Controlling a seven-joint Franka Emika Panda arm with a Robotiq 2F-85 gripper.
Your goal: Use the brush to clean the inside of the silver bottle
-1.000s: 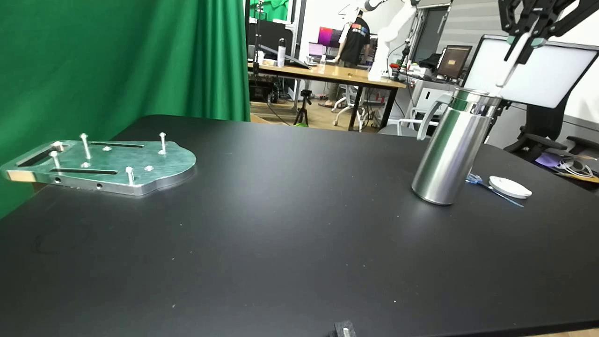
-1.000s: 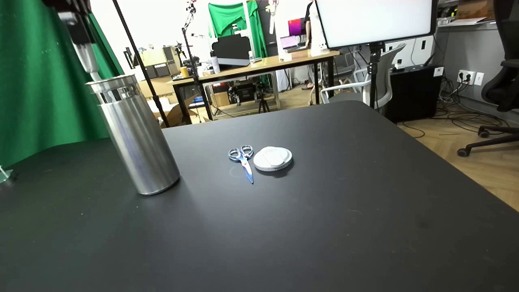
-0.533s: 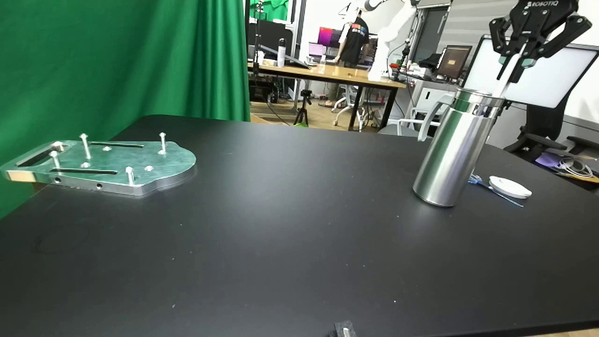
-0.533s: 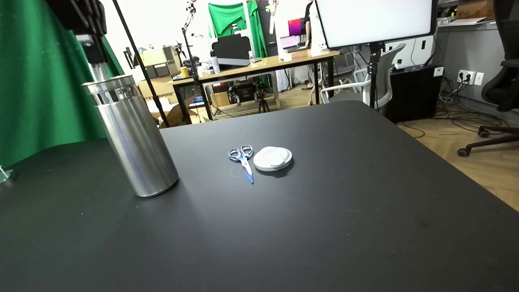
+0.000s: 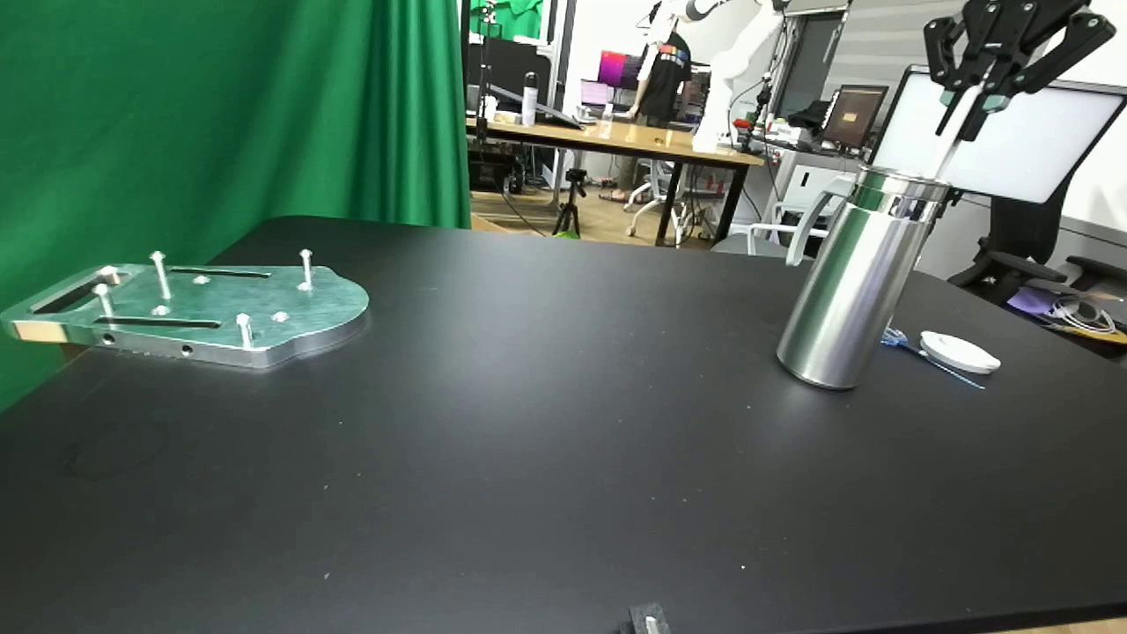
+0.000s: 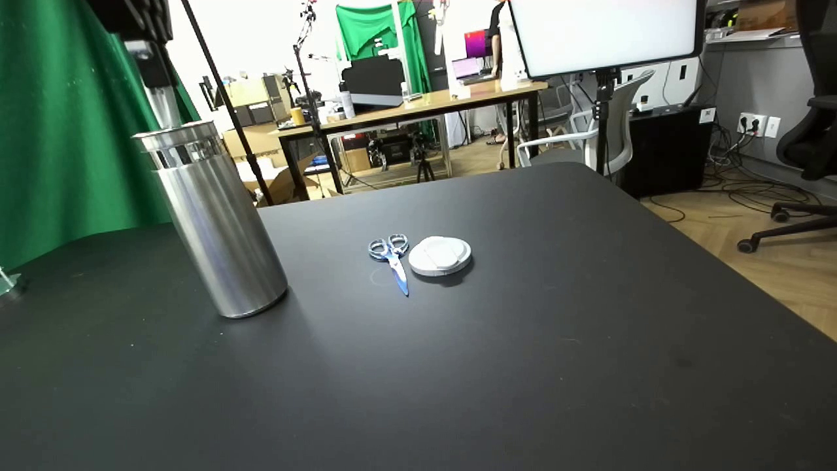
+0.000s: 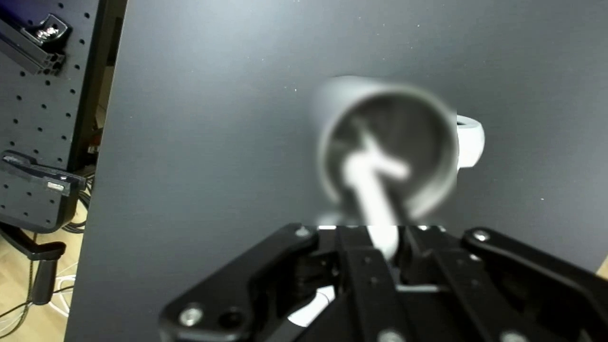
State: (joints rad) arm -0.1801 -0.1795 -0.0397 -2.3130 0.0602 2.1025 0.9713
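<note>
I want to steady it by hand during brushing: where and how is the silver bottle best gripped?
Probably by the pale handle of the silver bottle, reaching level from its own side: it juts out near the top, far narrower than the smooth body. From above looks poor: the brush reaches in there, held by the gripper.

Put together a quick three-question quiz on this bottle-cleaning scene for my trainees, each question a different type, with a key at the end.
1. True or false: the brush reaches into the bottle.
2. Choose one. Beside the scissors on the table lies: A, the metal plate; B, the white lid; C, the tripod.
3. Fill the gap: the end effector holds the ____.

Key: 1. True; 2. B; 3. brush.
</note>
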